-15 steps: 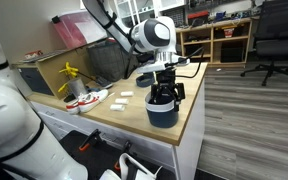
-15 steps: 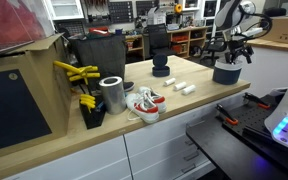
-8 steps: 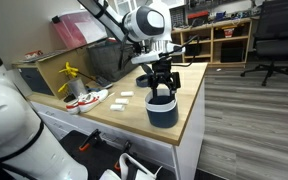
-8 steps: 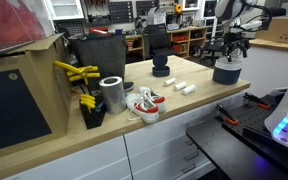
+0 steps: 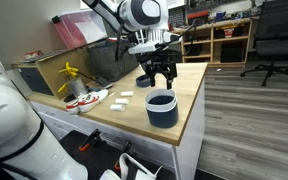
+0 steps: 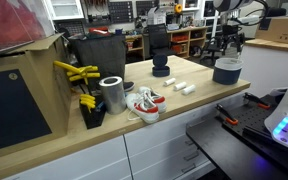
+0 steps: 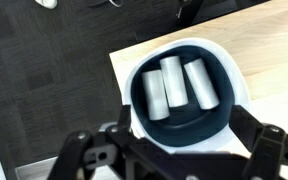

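gripper wide open, holding nothing, hangs above dark bowl w/ 3 white cylinders.

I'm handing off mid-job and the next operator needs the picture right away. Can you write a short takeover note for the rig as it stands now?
Gripper: fingers open, empty, hovering directly above the dark blue round container and touching nothing.
Things: the container stands near the edge of the light wooden tabletop. Three white cylinders lie side by side inside it.
Done: those three are in the container.
Left: three similar white pieces lie on the tabletop, apart from the container. They probably go in next, one at a time.
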You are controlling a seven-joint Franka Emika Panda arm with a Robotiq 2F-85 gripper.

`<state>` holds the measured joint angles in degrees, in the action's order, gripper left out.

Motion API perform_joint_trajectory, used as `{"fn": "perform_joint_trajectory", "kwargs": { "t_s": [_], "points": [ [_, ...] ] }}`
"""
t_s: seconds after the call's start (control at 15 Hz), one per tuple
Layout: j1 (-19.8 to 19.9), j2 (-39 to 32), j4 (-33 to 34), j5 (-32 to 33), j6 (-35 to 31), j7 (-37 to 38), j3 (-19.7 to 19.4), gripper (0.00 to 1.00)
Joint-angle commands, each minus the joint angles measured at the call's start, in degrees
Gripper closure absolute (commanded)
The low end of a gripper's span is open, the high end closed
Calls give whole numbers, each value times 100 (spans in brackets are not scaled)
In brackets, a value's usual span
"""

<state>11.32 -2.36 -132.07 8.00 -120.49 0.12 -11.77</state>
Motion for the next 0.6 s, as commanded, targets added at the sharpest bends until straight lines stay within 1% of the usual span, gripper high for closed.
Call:
{"fn": "perform_joint_trajectory", "kwargs": {
  "t_s": [0.0, 0.27, 0.53],
  "points": [
    [-32, -34, 144, -188, -8, -288, 77, 0],
    [-47, -153, 277, -131, 91, -840, 122, 0],
    [-58, -333, 269, -76, -22, -1429, 147, 0]
  ]
}}
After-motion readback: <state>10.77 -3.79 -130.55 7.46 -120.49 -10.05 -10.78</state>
